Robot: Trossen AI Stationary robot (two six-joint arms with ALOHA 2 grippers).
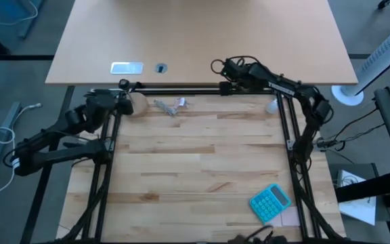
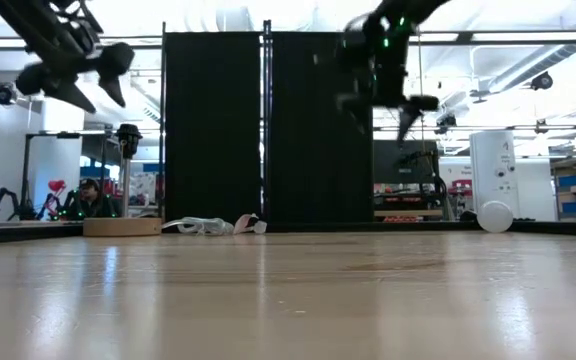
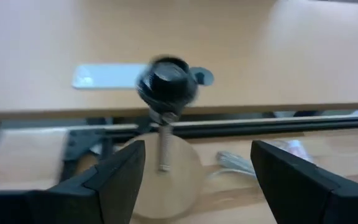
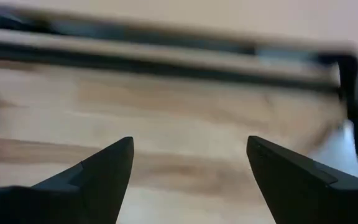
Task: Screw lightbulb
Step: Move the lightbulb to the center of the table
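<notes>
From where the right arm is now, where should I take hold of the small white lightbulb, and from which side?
Grip the small white rounded lightbulb across its widest round part, coming straight down from above. It sits free on the table near the far right corner, close to the black frame post, so a sideways approach looks cramped. The open right hand hovers farther left along the back edge; which way the bulb's neck points cannot be told.

A pale plank-wood table with a glossy sheen carries a smooth, matt white lightbulb, a tan wooden disc with a glossy black socket, a bundled clear power cord and a blue plastic calculator.
</notes>
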